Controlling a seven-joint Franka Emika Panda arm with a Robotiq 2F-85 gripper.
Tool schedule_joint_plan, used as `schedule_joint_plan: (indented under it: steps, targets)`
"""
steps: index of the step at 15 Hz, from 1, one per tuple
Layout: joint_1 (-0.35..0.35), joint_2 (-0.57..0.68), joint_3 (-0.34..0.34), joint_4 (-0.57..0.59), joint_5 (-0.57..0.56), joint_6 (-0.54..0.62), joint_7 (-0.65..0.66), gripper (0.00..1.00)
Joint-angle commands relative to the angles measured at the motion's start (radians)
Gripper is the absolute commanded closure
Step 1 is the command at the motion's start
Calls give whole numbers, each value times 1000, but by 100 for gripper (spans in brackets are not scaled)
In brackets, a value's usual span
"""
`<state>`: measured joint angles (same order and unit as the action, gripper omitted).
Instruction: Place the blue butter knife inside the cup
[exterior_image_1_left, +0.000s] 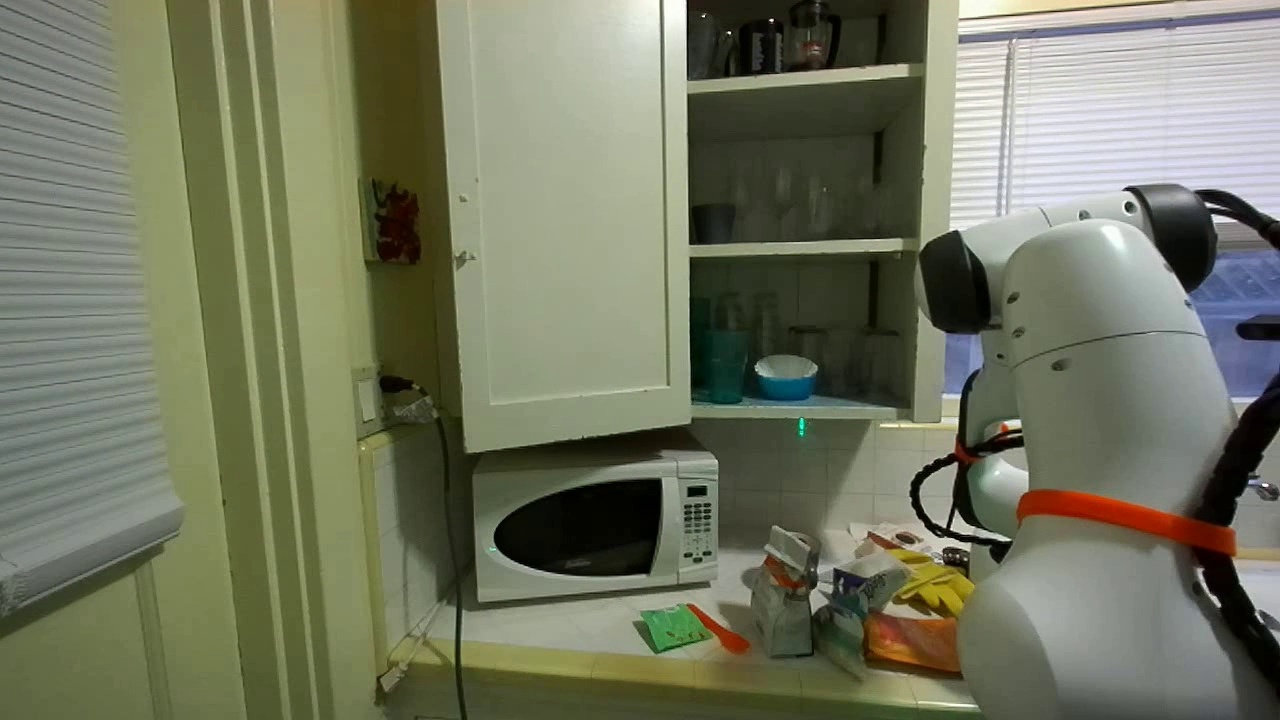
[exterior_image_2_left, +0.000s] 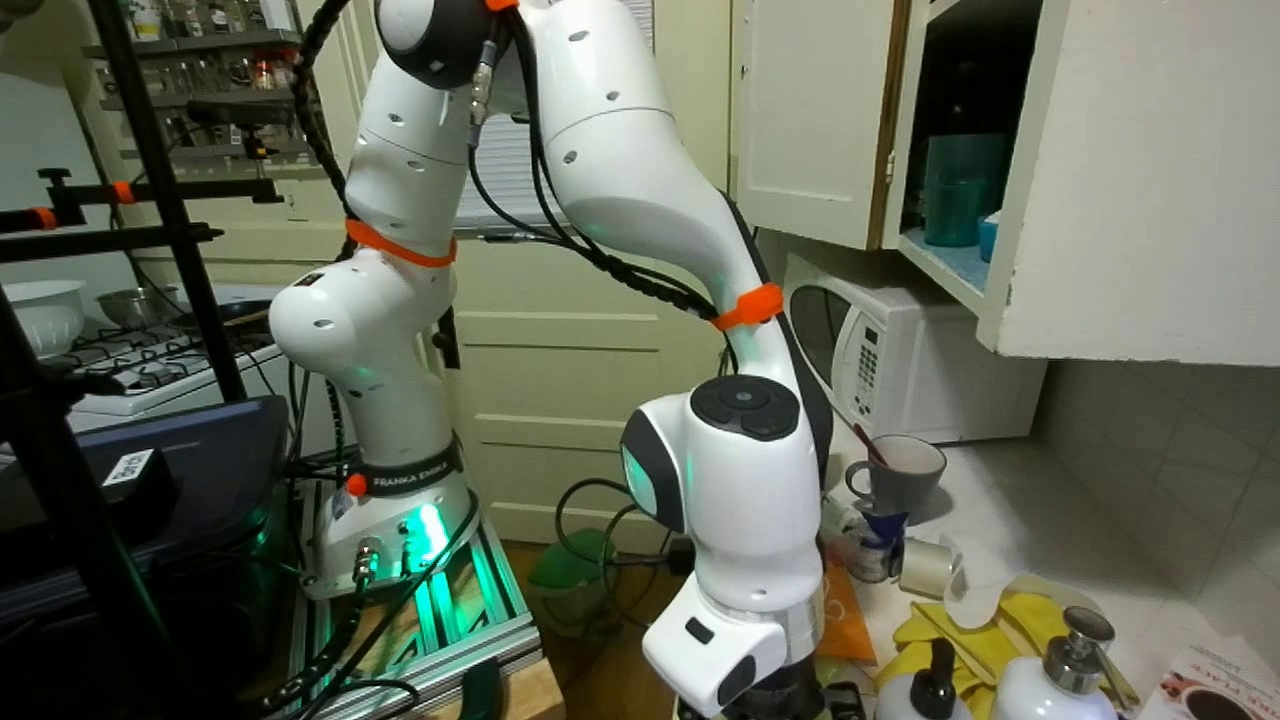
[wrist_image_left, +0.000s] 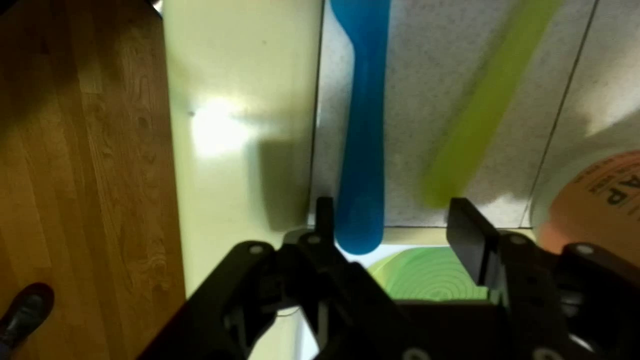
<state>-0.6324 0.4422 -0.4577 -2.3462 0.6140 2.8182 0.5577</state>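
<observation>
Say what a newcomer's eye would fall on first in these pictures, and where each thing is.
First comes the big white robot arm, arching across an exterior view. Next, in the wrist view, the bright blue butter knife lies on pale tile, one end showing between the open jaws of the black hand. Then the yellow gloves stand out on the counter, at the lower right of an exterior view.
</observation>
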Motion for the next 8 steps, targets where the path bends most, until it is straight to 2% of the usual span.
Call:
schedule_joint_plan:
  steps: [1, 2, 3, 4, 8]
  targets:
    - [-11, 27, 4, 28, 20, -40, 14, 40]
    - [-9, 29, 4, 26, 18, -40, 17, 48]
    - [-7, 30, 4, 25, 17, -38, 20, 65]
    - [-5, 31, 3, 23, 15, -38, 23, 65]
    - [2, 35, -4, 27, 9, -41, 41, 95]
